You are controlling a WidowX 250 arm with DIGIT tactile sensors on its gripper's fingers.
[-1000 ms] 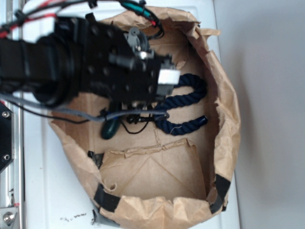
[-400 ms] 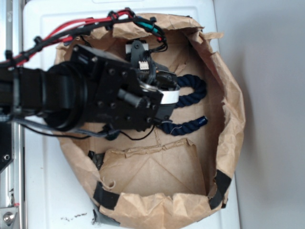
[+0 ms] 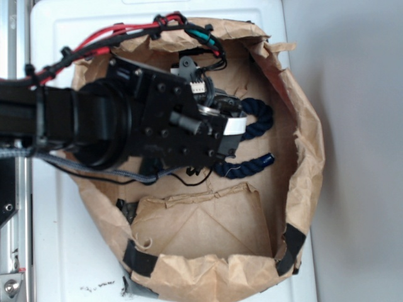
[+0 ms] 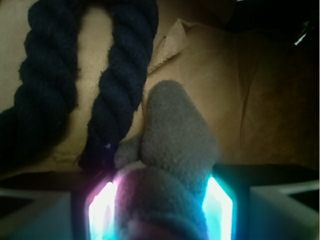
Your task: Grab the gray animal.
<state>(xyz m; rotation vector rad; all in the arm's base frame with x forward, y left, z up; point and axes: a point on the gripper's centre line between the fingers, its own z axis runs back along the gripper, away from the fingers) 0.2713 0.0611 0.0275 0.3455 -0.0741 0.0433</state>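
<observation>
Fuzzy gray animal (image 4: 172, 145), rounded lobes, between pincer (image 4: 160, 210) pads

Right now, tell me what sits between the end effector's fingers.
The gray animal fills the gap between the end effector's lit fingers, beside the navy rope. Only the wrist view shows it.

Black arm (image 3: 94, 129), screw-studded housing; red and green cables (image 3: 135, 30) behind gripper (image 3: 230, 135); finger pads (image 4: 102, 212) glow cyan-pink.
</observation>
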